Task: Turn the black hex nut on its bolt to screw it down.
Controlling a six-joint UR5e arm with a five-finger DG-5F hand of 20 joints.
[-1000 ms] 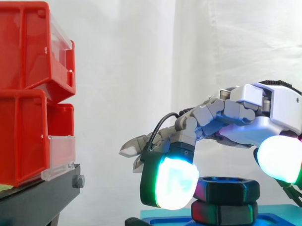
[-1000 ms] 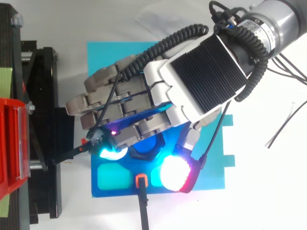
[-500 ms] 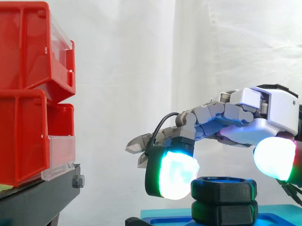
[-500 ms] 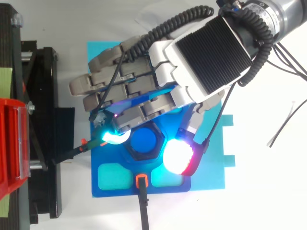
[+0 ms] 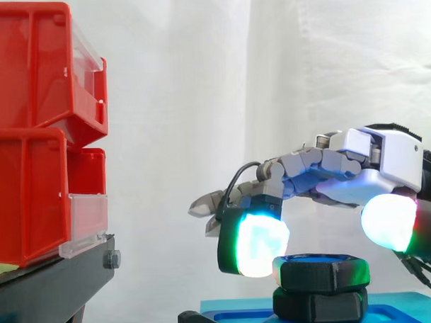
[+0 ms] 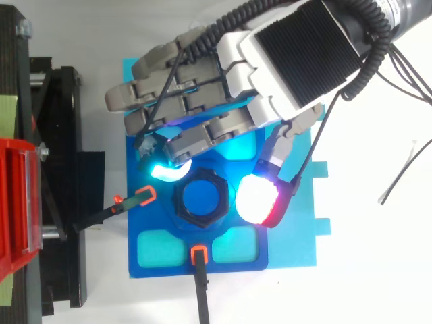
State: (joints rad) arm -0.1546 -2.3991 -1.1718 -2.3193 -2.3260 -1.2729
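The hand [image 6: 297, 61] hovers over the black hex nut [image 6: 202, 202], fingers apart, pads [image 6: 258, 201] at ten and three o'clock; I'd lower them onto opposite flats before twisting.

The hand [image 5: 375, 163] hung palm down, wrist to the right, most fingers stretched level and slack; one fingertip [image 5: 255, 241] bent downward, glowing cyan-green. The thumb [image 5: 389, 223] pointed down well apart from it; its pad shone white and red.

Hand [image 6: 297, 50]: we see a white shell with a black ribbed panel on its back.
Fingers [image 6: 145, 91]: we see grey, blocky links.
Fingertips [image 5: 257, 245]: we see thick pads, one glowing cyan-green in a black rim, another white and red.
Wrist [image 6: 412, 10]: we see a grey cylinder.
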